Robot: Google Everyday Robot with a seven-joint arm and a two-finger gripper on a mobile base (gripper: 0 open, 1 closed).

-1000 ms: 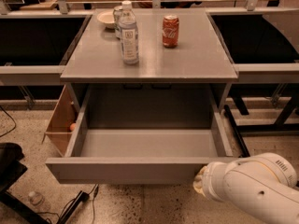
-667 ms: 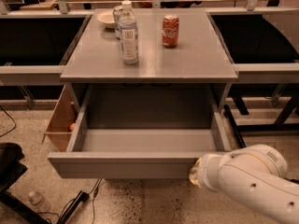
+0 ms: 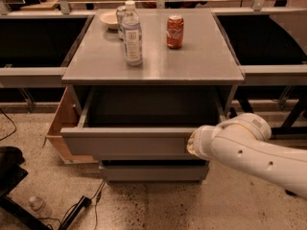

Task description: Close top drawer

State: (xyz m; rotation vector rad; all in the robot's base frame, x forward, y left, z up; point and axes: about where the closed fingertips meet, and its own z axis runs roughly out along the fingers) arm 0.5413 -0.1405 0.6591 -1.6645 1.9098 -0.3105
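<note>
Nearest the camera, the white arm [image 3: 249,150] is reaching in from the right, low over the speckled floor. Its gripper [image 3: 192,143] is sitting against the right end of the top drawer [image 3: 124,140], at the flat front panel. The wrist is blocking the view, so I can't tell how the gripper is set.

The drawer is hanging roughly halfway out of the cabinet, w/ its deep grey box showing nothing inside. A lower drawer [image 3: 153,172] is showing just beneath.

Handling, as a guess: the drawer is looking stiff, boxy and light, running on slides. There's no handle, so the front is likely smooth and poor for pinching. A flat push is suiting it better, pref. nearer the middle, since pressing at one end may be skewing it.

Further back, the cabinet top [image 3: 192,61] is carrying a water bottle [image 3: 132,35], a cola can [image 3: 175,31] and a bowl [image 3: 109,19].
</note>
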